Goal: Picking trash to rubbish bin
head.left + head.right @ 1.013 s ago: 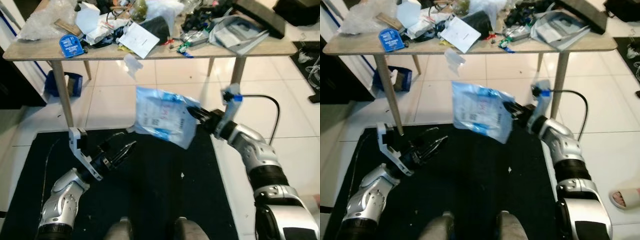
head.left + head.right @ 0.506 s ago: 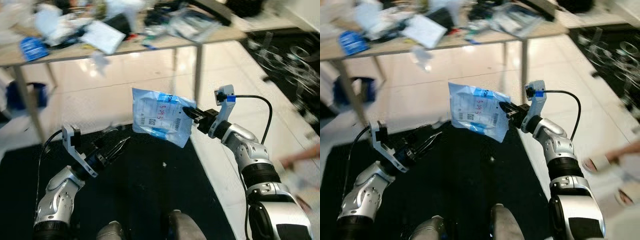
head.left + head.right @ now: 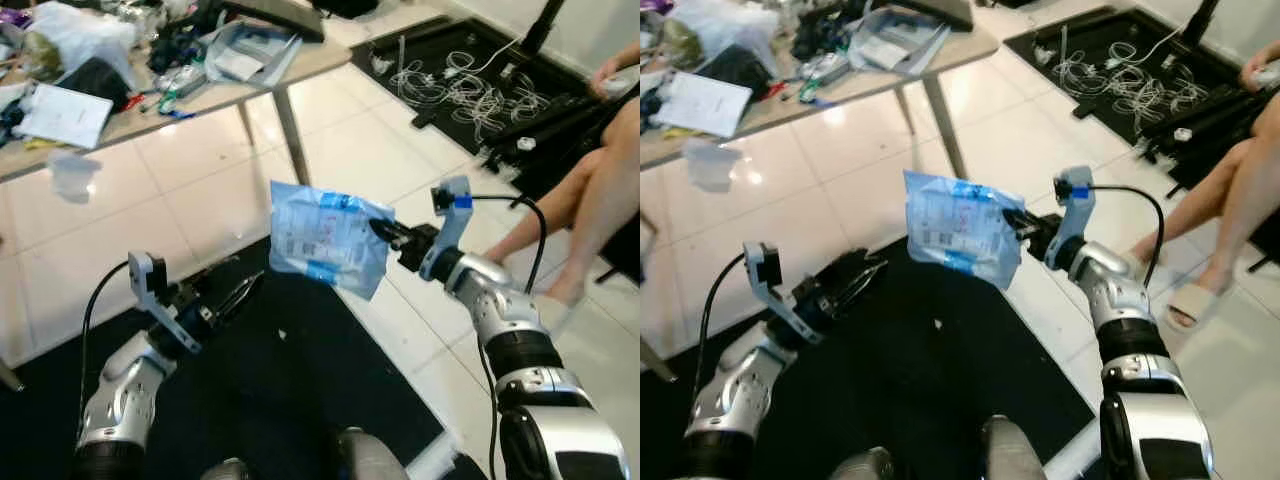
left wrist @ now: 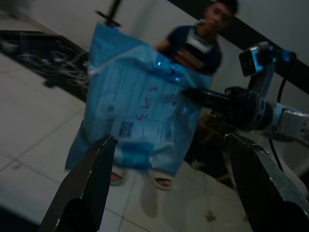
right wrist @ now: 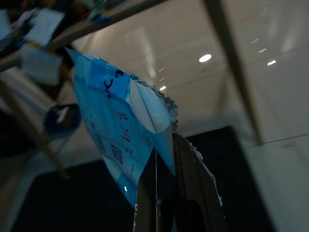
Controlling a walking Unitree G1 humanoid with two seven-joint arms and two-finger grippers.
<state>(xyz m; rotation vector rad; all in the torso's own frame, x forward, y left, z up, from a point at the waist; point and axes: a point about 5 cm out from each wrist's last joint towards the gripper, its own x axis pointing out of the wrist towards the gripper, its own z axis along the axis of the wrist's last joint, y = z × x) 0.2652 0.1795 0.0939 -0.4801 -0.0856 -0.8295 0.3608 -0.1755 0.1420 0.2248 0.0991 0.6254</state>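
A light blue plastic bag [image 3: 325,237] with printed labels hangs in the air in front of me, above the edge of a black mat [image 3: 300,390]. My right gripper [image 3: 385,231] is shut on the bag's right edge, and the right wrist view shows the bag [image 5: 123,125] pinched between its fingers [image 5: 186,193]. My left gripper [image 3: 240,292] is open, low to the left of the bag and apart from it. In the left wrist view the bag [image 4: 140,116] hangs beyond the two spread fingers [image 4: 84,188].
A cluttered wooden table [image 3: 150,95] stands at the back left. Tangled white cables [image 3: 470,95] lie on a black mat at the back right. A seated person's legs [image 3: 590,190] and sandalled feet are at the right. White tiled floor [image 3: 330,150] lies ahead.
The camera has swung to the right: the table has slid off to the left, and the cables and the seated person have come into view. My right gripper still holds the bag.
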